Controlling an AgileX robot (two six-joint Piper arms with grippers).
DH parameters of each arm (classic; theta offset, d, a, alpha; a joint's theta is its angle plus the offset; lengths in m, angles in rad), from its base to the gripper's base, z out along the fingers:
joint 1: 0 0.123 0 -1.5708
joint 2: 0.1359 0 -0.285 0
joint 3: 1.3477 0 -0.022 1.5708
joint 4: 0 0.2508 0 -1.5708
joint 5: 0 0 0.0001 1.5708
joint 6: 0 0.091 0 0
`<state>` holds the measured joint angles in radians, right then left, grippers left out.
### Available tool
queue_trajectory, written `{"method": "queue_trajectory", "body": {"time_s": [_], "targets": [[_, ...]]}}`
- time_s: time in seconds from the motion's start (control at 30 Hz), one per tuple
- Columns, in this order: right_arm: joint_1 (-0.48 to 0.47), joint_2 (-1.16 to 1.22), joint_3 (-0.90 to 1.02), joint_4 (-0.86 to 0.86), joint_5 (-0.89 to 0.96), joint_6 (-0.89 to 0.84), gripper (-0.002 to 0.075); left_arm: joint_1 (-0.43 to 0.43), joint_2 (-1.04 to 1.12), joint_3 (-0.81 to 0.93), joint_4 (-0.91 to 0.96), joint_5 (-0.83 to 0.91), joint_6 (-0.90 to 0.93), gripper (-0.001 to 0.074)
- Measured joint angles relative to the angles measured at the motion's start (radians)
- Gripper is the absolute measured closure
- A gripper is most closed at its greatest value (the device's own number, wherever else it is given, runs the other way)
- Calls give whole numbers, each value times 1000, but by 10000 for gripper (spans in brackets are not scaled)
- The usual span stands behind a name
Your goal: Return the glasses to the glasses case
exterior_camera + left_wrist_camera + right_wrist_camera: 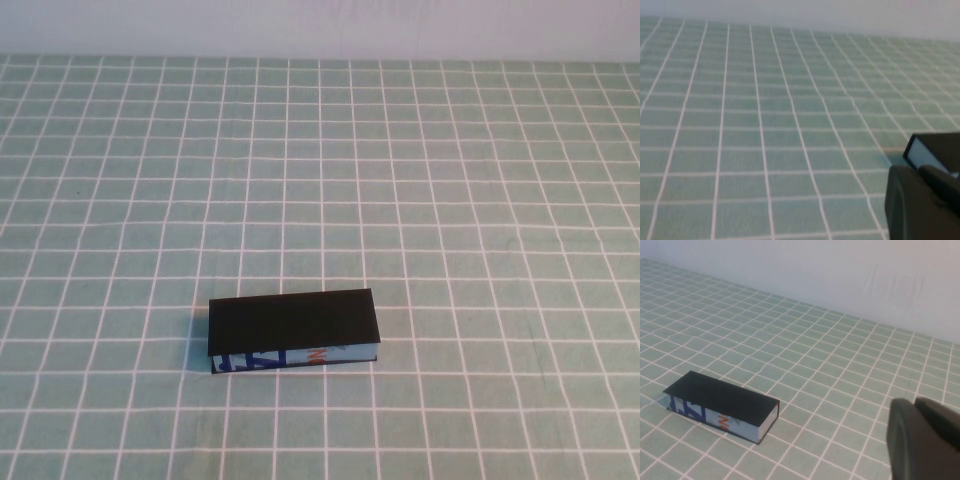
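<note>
We saw the glasses case (292, 329) shut on the bench (480, 200) — no glasses visible; left end effector (922, 200) and right end effector (922, 440) sat well apart from it, spread untellable — lift that lid gently first.

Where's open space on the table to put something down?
Only the closed glasses case occupies the checked tablecloth. Everything behind it toward the wall, and both sides, is bare. The left gripper and right gripper hang off-table.
</note>
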<state>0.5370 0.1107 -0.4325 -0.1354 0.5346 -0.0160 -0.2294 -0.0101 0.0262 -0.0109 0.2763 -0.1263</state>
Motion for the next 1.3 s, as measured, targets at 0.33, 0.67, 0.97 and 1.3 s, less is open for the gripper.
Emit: {"method": "queue_trajectory", "body": {"time_s": [0.33,0.67,0.97,1.3], "targets": [[0,0,0,0,0,0,737,0,-2,-2,0,79,12,734],[0,0,0,0,0,0,737,0,-2,-2,0,79,12,734],[0,0,0,0,1,0,737,0,-2,-2,0,79,16,734],[-250,-38,14,119,-18,0,737,0,-2,-2,0,80,16,734]]}}
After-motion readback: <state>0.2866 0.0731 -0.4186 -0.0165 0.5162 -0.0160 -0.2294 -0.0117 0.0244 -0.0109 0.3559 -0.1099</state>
